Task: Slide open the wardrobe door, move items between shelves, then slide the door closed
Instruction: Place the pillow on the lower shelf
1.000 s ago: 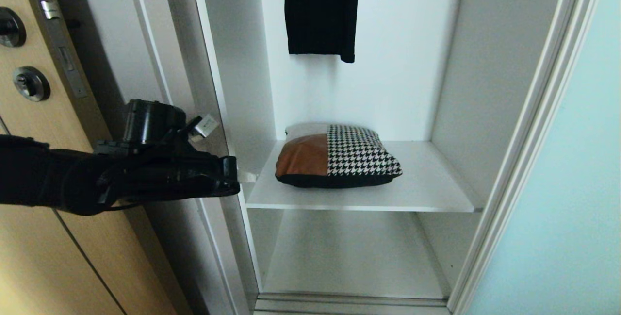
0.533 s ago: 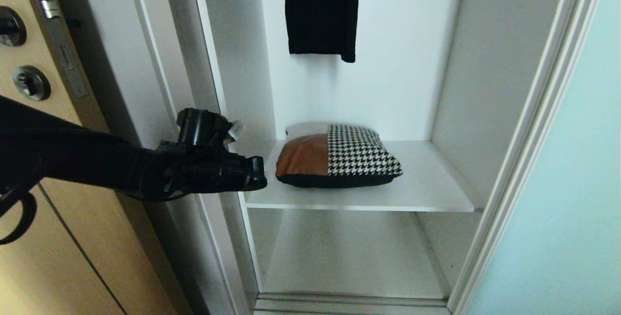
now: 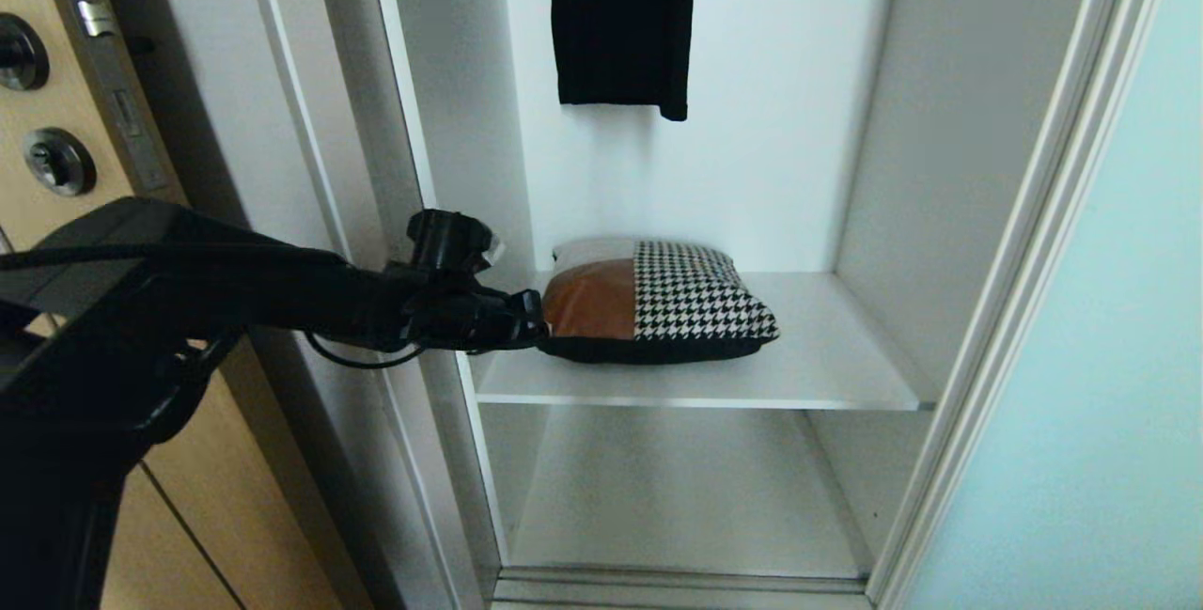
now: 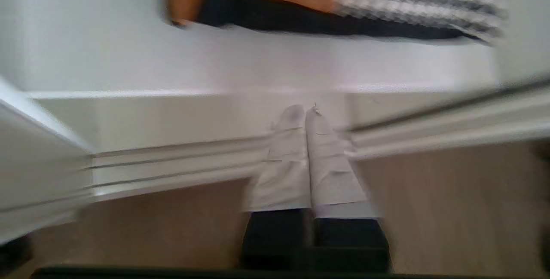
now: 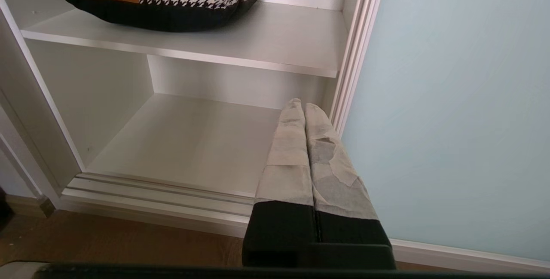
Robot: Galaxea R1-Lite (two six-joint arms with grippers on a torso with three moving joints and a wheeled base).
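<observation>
Two shelves I could see in the open compartment, and beside them the sliding wardrobe door point(image 3: 1109, 328) stood pushed fully to the right, so the opening was free for my work. The upper shelf point(image 3: 827, 356) carried the only item, and the lower shelf point(image 3: 677, 497) showed nothing lying on it. A long black garment point(image 3: 620, 18) hung above, apart from everything.

The cushion point(image 3: 658, 302) lay flat on the upper shelf, toward its left side, with the leather part nearest to my left arm. I judged it light and soft, so it would sag and fold if I took it by one corner only. The leather face looked smooth and perhaps slippery; the black edge seam seemed a better place to pinch, near the left front corner.

The left gripper point(image 3: 526, 328) was at the left end of the cushion; whether it touched it I could not tell. Its fingers point(image 4: 292, 158) were pressed together, holding nothing. The right gripper point(image 5: 304, 108) hung low before the lower shelf, fingers together too.
</observation>
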